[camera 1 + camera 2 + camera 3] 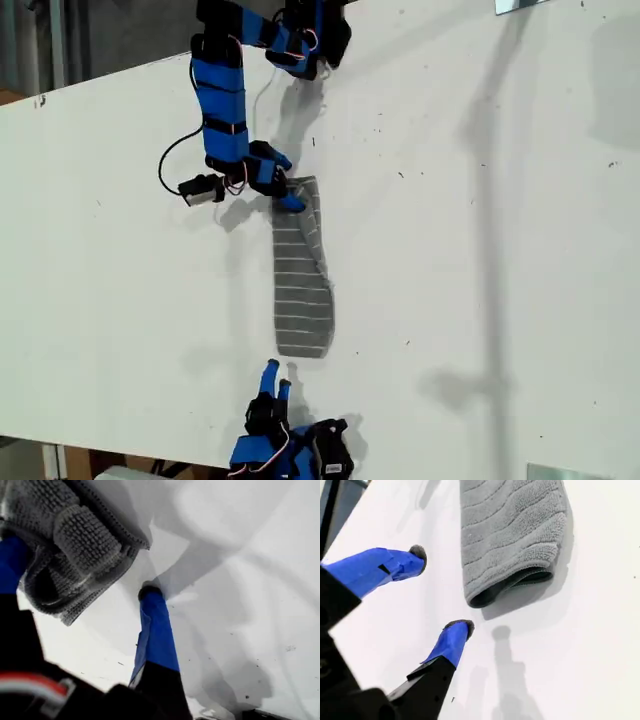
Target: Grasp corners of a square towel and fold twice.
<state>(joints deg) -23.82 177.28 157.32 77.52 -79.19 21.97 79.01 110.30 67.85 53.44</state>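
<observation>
Towel point(300, 290), folded to a narrow strip, mid-table.

Dark grey, ribbed with thin pale stripes, lying on white table point(480, 250) as a long band; layered edges loosely bunched at the upper end in the exterior view, rounded fold at the lower end. My first gripper point(285, 195) at that upper end, jaws spread, one finger under the bunched cloth. My second gripper point(445, 592) released, just beside the lower fold, not touching.

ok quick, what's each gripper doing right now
My first gripper: open, jaws around the towel end.
My second gripper: open, empty, just short of the towel.
</observation>
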